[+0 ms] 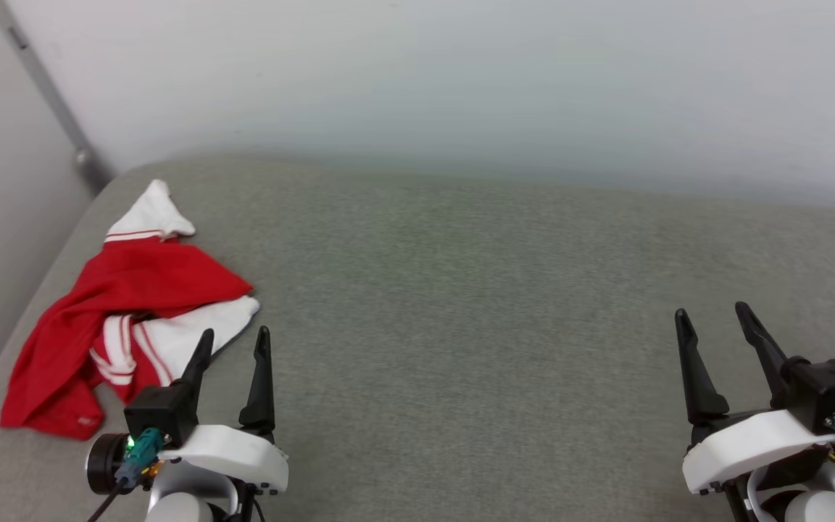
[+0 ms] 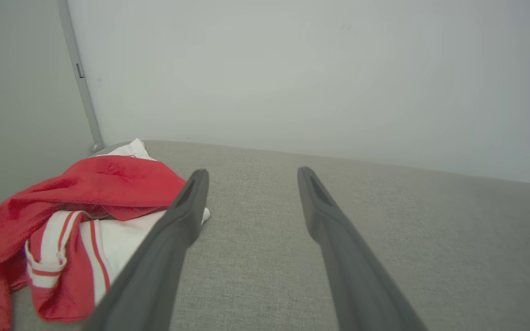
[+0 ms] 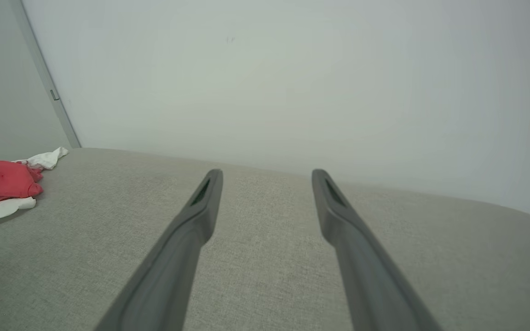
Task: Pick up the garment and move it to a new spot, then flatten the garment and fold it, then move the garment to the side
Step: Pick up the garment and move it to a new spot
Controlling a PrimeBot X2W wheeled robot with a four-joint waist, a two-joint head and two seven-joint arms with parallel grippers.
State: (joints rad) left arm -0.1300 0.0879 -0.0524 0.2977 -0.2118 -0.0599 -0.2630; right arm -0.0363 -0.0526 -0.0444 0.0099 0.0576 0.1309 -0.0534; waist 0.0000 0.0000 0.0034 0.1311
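Head view: the garment [image 1: 135, 283] lies crumpled along the bench's [image 1: 461, 290] left edge, just ahead-left of the spread, empty left fingers [image 1: 198, 359]. The right fingers [image 1: 691, 362], also spread and empty, are well apart from it.
Left wrist: the garment is beside the left finger.
Right wrist: the garment is far left.

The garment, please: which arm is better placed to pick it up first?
Left. The left gripper stands open right beside the crumpled garment, at its white sleeve; the right gripper, also open, is far across the grey cushion.

The head camera looked down on the grey cushion [image 1: 461, 290], while both wrist cameras skimmed low toward its far edge, sharing the garment [image 2: 118, 179] at its left corner.
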